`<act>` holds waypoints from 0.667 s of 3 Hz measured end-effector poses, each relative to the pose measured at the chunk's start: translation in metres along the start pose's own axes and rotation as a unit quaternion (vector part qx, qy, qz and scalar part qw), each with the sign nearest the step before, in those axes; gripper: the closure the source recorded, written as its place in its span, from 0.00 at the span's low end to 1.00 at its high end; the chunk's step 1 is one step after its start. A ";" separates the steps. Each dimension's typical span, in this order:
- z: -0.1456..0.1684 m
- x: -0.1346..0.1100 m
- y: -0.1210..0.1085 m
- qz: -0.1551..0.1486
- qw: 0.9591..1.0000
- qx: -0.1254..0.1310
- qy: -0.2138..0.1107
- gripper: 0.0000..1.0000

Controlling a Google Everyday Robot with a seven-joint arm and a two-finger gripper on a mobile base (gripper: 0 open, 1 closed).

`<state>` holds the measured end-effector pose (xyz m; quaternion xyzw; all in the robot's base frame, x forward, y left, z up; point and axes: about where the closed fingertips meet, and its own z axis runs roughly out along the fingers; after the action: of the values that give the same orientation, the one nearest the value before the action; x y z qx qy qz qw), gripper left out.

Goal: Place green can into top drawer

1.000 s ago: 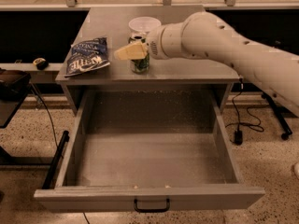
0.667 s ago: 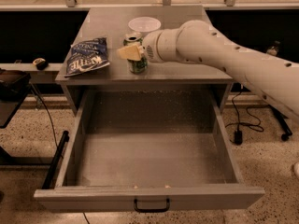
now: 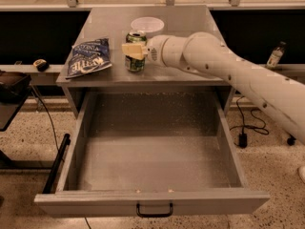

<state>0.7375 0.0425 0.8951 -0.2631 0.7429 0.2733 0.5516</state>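
The green can (image 3: 135, 64) stands upright near the front edge of the cabinet top, just in front of a white bowl (image 3: 147, 24). My gripper (image 3: 133, 49) reaches in from the right. One cream finger (image 3: 132, 49) lies across the can's front at mid height and the other is hidden behind it, so the jaws are closed around the can. The top drawer (image 3: 152, 200) is pulled fully open below, with a speckled grey inside that holds nothing and a black handle (image 3: 154, 210) on its front panel.
A blue chip bag (image 3: 89, 57) lies on the cabinet top to the left of the can. My white arm (image 3: 238, 75) spans the right side above the drawer. A bottle (image 3: 275, 55) stands on a ledge at far right, above cables.
The gripper has shifted a little left and down on the can, so more of the can's top and body now shows. The drawer, bag and bowl have not moved.
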 end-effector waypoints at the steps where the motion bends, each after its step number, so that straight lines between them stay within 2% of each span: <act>1: -0.045 -0.059 0.022 0.022 0.996 -0.059 -0.066 1.00; 2: -0.084 -0.105 0.077 0.007 0.993 -0.111 -0.040 1.00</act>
<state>0.6537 0.0484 1.0251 -0.3061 0.6869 0.3682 0.5467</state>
